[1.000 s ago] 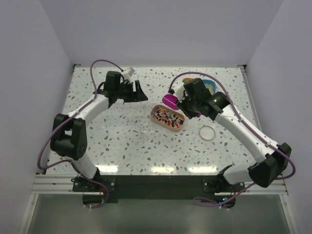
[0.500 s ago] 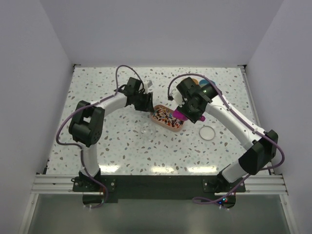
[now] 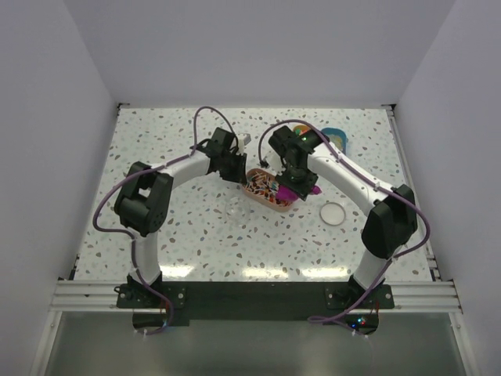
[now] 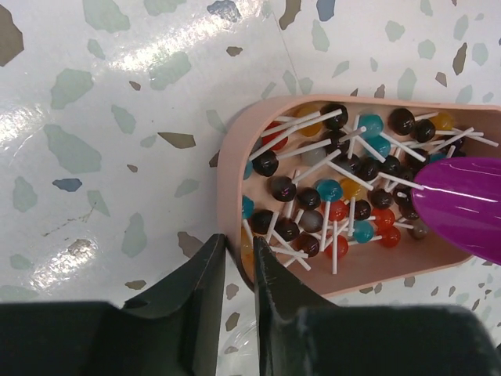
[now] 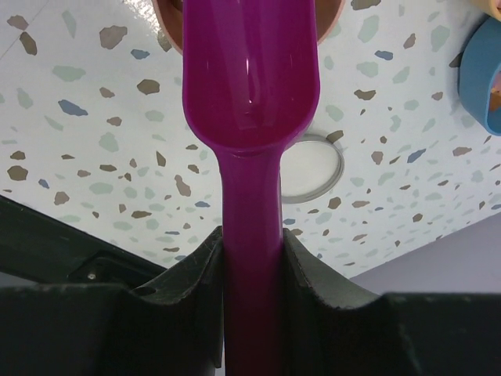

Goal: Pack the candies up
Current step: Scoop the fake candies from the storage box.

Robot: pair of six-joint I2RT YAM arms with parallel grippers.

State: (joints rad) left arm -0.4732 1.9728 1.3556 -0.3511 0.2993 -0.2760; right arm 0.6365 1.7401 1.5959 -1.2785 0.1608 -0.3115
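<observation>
Left fingers (image 4: 260,274) narrow, pinching pink tray (image 4: 228,168) rim just beside lollipop candies (image 4: 329,192). Right fingers (image 5: 207,266) clamping purple scoop (image 5: 250,70) handle; bowl ahead is hiding most of tray, tip contact unclear.

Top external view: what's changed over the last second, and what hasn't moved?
The left gripper swung in from the rear left to the pink tray and closed across its left rim. The right gripper carried the purple scoop from behind the tray down over its right end, above the candies. Unchanged: the scoop stays clamped in the right gripper; the tray, clear cup, lid and blue bowl sit where they were.
</observation>
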